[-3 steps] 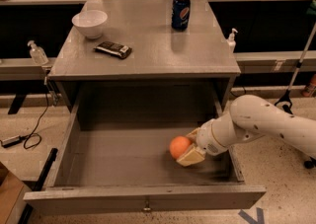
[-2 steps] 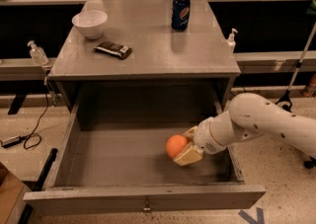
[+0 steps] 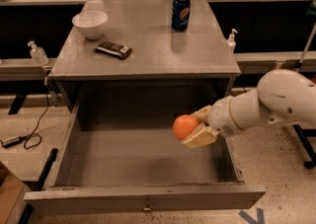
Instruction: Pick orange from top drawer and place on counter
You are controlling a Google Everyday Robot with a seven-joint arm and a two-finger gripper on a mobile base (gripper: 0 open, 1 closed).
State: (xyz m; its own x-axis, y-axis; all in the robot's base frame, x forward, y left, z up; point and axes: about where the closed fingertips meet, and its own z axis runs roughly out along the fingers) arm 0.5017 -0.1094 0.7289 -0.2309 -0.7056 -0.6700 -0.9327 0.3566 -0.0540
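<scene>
While the top drawer (image 3: 133,161) stands wide open below the desk (image 3: 148,53), the gripper (image 3: 193,127) hangs over its right side, clamped tight on the orange (image 3: 184,126), holding it above the drawer floor.

We record that the gripper (image 3: 193,129), clamped on the orange (image 3: 183,126), has risen; the fruit, earlier low near the floor of the top drawer (image 3: 123,161), now hangs higher at its right side.
</scene>
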